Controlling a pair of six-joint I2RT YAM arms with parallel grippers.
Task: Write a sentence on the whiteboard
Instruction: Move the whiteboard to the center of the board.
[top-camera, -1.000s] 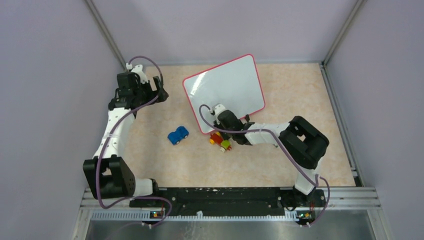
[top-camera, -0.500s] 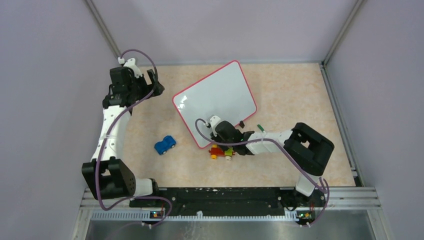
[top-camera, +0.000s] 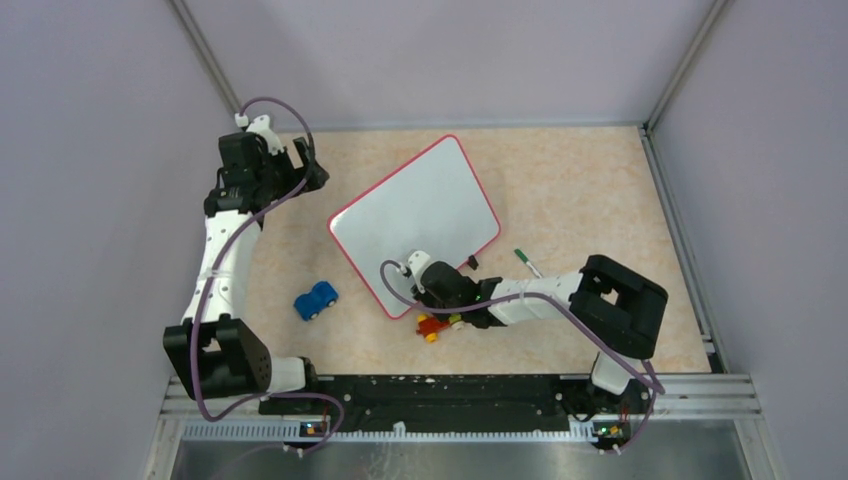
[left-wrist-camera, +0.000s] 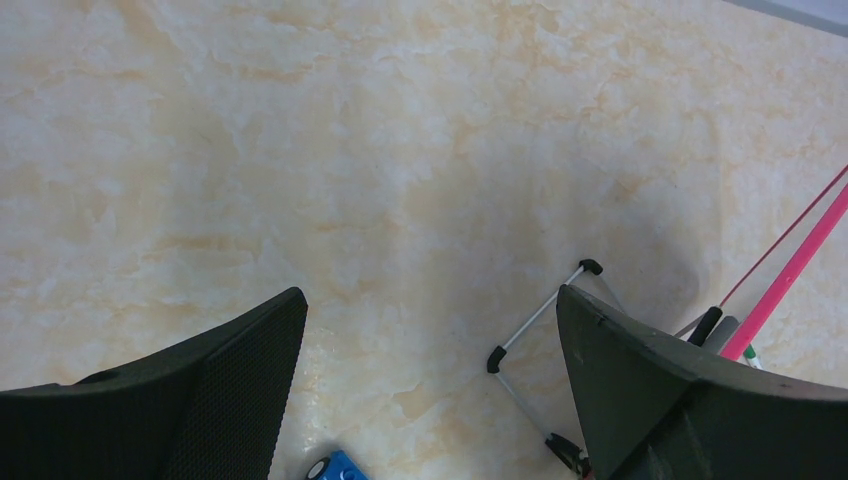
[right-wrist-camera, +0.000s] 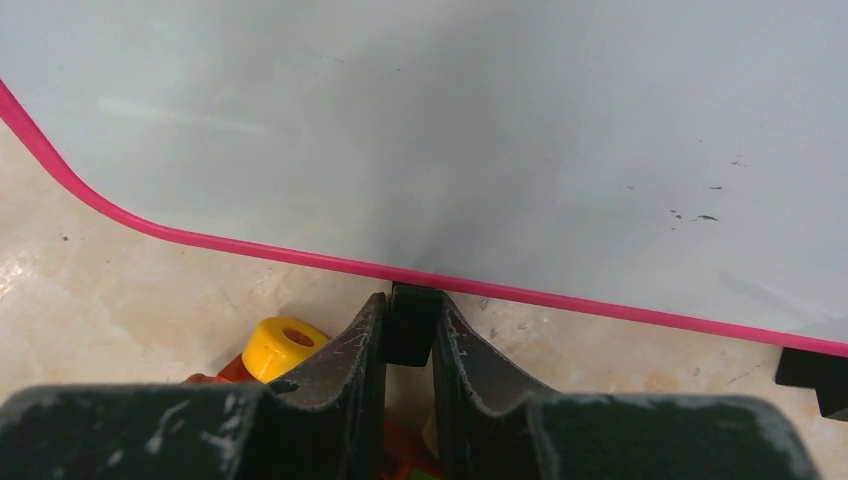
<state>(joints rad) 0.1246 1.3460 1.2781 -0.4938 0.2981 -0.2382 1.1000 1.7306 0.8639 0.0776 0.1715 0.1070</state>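
The whiteboard (top-camera: 415, 220) lies tilted on the table, white with a red-pink rim. No lettering shows on it, only a few small dark specks; the sentence is not visible. My right gripper (top-camera: 434, 290) is at the board's near edge, shut on a small black tab (right-wrist-camera: 412, 322) that sticks out under the rim of the whiteboard (right-wrist-camera: 450, 130). My left gripper (top-camera: 308, 168) is open and empty above bare table at the far left, apart from the board. In the left wrist view, the gripper (left-wrist-camera: 430, 330) looks down past the board's pink rim (left-wrist-camera: 790, 268) and a wire stand (left-wrist-camera: 540, 315).
A blue toy car (top-camera: 315, 299) sits left of the board's near corner and shows in the left wrist view (left-wrist-camera: 335, 468). A red, yellow and green toy (top-camera: 437, 325) lies under my right gripper, its yellow wheel (right-wrist-camera: 285, 345) visible. A green marker (top-camera: 527, 262) lies right of the board.
My right gripper has dragged the whiteboard toward the near left. The blue car and the colourful toy have shifted the same way. The left arm has risen slightly.
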